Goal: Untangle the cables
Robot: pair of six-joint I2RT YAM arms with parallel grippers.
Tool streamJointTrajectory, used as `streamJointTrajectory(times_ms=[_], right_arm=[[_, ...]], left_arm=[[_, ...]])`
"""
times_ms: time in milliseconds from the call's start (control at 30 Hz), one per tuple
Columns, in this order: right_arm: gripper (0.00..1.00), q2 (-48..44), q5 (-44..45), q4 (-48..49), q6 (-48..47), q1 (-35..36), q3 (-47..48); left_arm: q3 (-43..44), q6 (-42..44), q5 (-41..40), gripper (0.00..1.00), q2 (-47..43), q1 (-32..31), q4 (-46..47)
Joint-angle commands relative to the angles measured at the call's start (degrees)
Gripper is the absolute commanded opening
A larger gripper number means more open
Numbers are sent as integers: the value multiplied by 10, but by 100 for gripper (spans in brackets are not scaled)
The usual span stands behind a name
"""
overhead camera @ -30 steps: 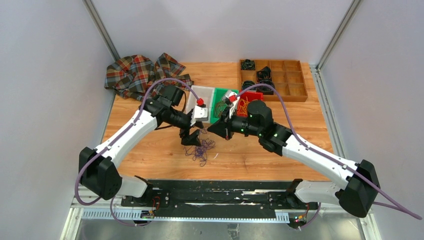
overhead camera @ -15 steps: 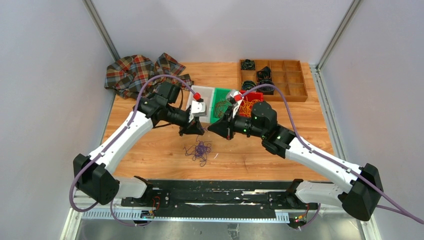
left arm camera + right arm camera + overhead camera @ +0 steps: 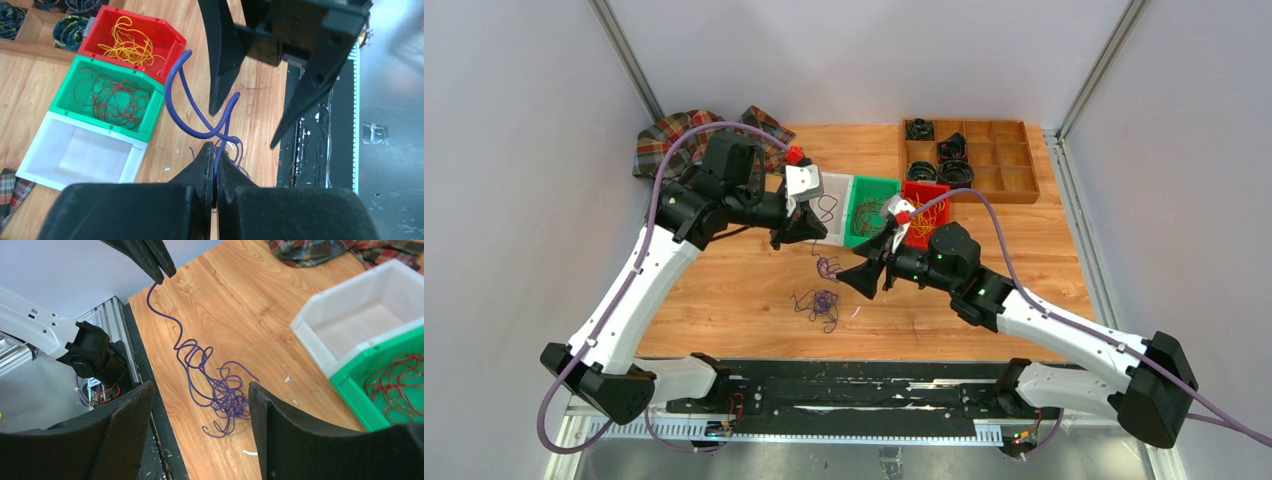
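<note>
A purple cable [image 3: 176,102] is pinched in my shut left gripper [image 3: 215,146]. It hangs from the left gripper [image 3: 812,238] down to a small purple tangle [image 3: 822,303] on the wood. That tangle [image 3: 226,396] lies below and between the wide-apart fingers of my right gripper [image 3: 201,385], which touch nothing. The right gripper [image 3: 864,279] hovers just right of the hanging strand. Yellow cables [image 3: 131,41] fill the red bin [image 3: 172,47]. Dark red-brown cables [image 3: 112,97] lie in the green bin [image 3: 64,100].
An empty white bin [image 3: 832,226] sits left of the green bin [image 3: 852,228] and red bin [image 3: 924,188]. A wooden compartment tray [image 3: 999,165] with black coiled cords stands at the back right. A plaid cloth [image 3: 669,145] lies back left.
My left gripper shut on the purple cable and rose back toward the bins, drawing a strand out of the tangle. My right gripper opened over the tangle.
</note>
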Motion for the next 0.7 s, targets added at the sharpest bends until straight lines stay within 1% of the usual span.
streamJointTrajectory(times_ms=[0,100,233,300,367,433,567,667], right_arm=[[70,28,-12,70,-71,39,49],[70,66,-11,93,-84,49,78],[70,117,-4,136,-77,51,107],[67,144,-4,146,-70,51,116],[61,165,-11,149,-62,51,117],[55,177,-17,166,-47,52,102],[43,179,-4,213,-17,51,29],[39,177,16,236,-3,51,-22]], left_arm=[[30,-48,19,1,-8,-4,-20],[35,-63,26,1,-9,-4,-20],[35,-76,30,1,-14,-4,-21],[39,-79,31,1,-16,-4,-25],[50,-77,28,1,-19,-4,-33],[68,-74,24,1,-22,-4,-45],[107,-68,15,1,-25,-4,-71],[141,-67,4,0,-26,-4,-83]])
